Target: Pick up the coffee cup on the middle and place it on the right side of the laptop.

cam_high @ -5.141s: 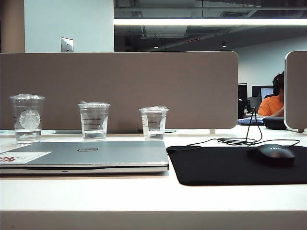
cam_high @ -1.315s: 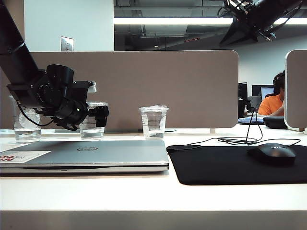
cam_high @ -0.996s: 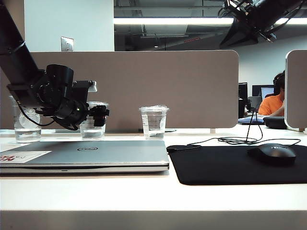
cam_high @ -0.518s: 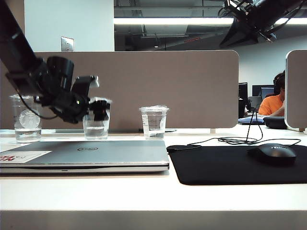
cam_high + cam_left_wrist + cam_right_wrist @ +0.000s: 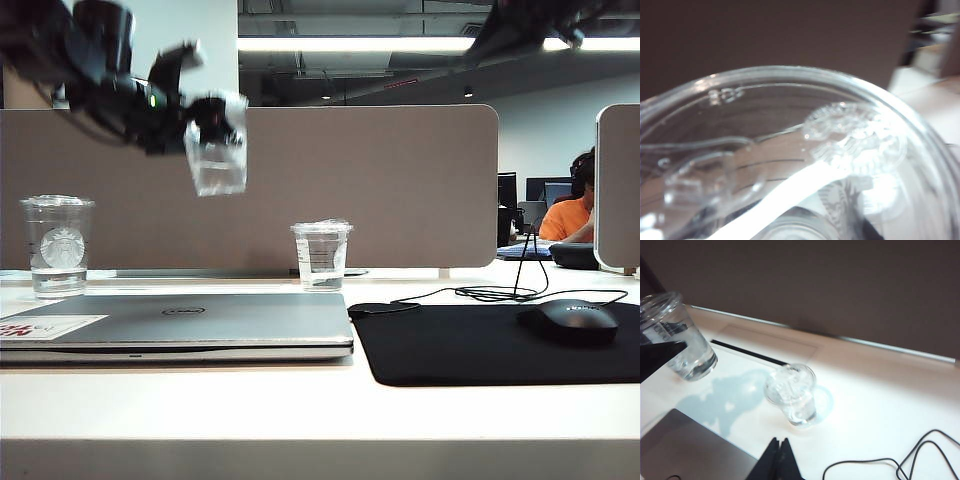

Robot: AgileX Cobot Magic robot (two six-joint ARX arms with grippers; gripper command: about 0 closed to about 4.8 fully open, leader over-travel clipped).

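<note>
While the laptop (image 5: pixel 180 325) lies shut at the near edge of the desk (image 5: pixel 300 400) with a black mat (image 5: pixel 480 345) and mouse (image 5: pixel 567 322) to its right, a small cup (image 5: pixel 321 256) and a logo cup (image 5: pixel 58 246) stand behind it against the partition (image 5: pixel 380 190). High above the laptop, the left gripper (image 5: pixel 205 115) pinches the coffee cup (image 5: pixel 216 142) in mid-air, tilted, jaws closed on its sides. The right gripper (image 5: pixel 778 460) hangs above the desk's right side well to the right of the small cup, its fingertips pressed together on nothing.
</note>
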